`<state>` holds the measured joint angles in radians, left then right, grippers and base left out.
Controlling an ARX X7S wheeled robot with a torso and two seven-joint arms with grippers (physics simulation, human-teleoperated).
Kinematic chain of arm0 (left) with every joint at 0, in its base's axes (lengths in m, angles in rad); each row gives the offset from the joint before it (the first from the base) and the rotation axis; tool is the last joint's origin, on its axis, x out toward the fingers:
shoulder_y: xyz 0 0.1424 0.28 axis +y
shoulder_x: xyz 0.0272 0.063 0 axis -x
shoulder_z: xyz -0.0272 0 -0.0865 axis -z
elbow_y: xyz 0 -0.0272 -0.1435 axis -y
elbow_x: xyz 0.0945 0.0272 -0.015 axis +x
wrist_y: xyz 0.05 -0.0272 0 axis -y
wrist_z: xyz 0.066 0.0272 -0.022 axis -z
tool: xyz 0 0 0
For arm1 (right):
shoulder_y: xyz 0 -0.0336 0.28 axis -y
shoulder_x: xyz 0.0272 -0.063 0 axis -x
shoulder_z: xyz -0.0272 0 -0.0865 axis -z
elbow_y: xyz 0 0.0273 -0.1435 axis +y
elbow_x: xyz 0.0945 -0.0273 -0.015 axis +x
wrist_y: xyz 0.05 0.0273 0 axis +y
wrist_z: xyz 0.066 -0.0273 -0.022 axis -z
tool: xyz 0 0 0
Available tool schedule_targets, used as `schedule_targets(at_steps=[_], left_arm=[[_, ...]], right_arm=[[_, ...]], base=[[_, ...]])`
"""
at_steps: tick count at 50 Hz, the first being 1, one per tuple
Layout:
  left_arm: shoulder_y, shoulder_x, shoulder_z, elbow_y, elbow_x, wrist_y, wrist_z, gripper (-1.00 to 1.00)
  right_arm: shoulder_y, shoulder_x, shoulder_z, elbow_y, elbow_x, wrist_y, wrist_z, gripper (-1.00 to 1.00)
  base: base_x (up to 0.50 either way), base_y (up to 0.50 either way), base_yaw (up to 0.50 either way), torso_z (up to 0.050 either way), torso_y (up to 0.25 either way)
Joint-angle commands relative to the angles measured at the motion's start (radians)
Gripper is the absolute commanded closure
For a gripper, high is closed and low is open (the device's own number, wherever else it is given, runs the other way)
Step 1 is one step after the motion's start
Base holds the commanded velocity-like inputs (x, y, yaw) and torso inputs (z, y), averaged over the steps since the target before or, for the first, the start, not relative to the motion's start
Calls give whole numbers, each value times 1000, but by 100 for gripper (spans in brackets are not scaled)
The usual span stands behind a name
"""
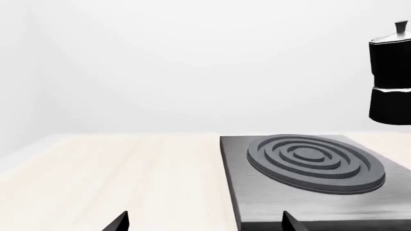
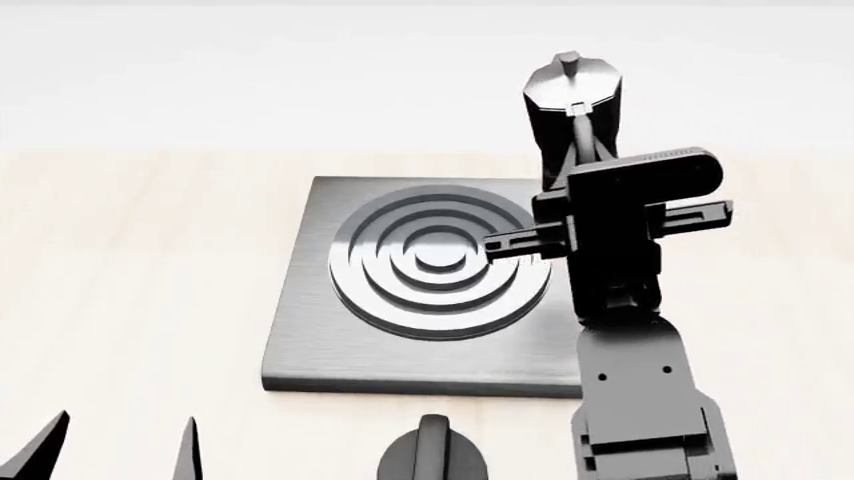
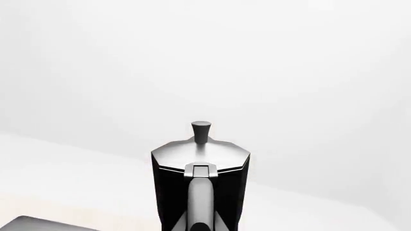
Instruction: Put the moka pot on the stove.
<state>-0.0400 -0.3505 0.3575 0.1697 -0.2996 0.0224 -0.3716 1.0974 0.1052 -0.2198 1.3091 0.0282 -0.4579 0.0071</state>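
Observation:
The moka pot (image 2: pixel 571 100), black with a silver-grey lid and knob, hangs upright in the air past the stove's far right corner. My right gripper (image 2: pixel 585 152) is shut on its handle from the near side. In the right wrist view the moka pot (image 3: pixel 200 168) fills the lower middle with its handle facing me. In the left wrist view the moka pot (image 1: pixel 391 77) floats clear of the table. The stove (image 2: pixel 304 345), a flat grey plate with raised rings, lies on the table. My left gripper (image 2: pixel 114 455) is open and holds nothing, low at the near left, short of the stove (image 1: pixel 270 204).
A short round black knob (image 2: pixel 430 455) sits on the table just in front of the stove's near edge. The light wooden tabletop (image 2: pixel 134 250) stretches to the left of the stove. A plain white wall lies behind.

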Motion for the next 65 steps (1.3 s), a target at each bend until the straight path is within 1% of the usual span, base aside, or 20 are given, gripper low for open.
schedule_targets(at_steps=[1,16,37,39,43,46,49,52,56,65], left_arm=[[1,20,-22,-18,-10,0,30,-100],[-8,24,-20,-52,-11,21,36,-100],[-6,20,-15,-52,-12,24,30,-100],[-5,20,-14,-48,-12,22,29,-100],[-1,13,-13,-8,-17,-10,14,-100],[-5,16,-13,-26,-16,1,18,-100],[-4,11,-14,-5,-19,-15,10,-100],[-4,10,-13,1,-20,-20,7,-100],[-5,10,-12,-7,-22,-13,11,-100],[-11,14,-11,-47,-20,19,24,-100]], right_arm=[[13,-41,83,0,3,4,-72,100],[17,-73,161,0,-5,31,-118,100],[18,-103,191,0,1,55,-139,100],[21,-104,176,0,18,56,-140,100],[26,-105,102,0,92,56,-134,100],[27,-105,34,0,157,55,-128,100],[29,-105,-28,0,216,53,-124,100],[30,-105,-60,0,251,52,-122,100],[32,-105,-104,0,298,51,-120,100],[34,-105,-251,0,441,52,-108,100]], base=[[0,0,0,0,0],[0,0,0,0,1],[0,0,0,0,1],[0,0,0,0,0],[0,0,0,0,3],[0,0,0,3,0],[0,0,0,0,0],[0,0,0,0,3],[0,0,0,0,0],[0,0,0,0,1]])
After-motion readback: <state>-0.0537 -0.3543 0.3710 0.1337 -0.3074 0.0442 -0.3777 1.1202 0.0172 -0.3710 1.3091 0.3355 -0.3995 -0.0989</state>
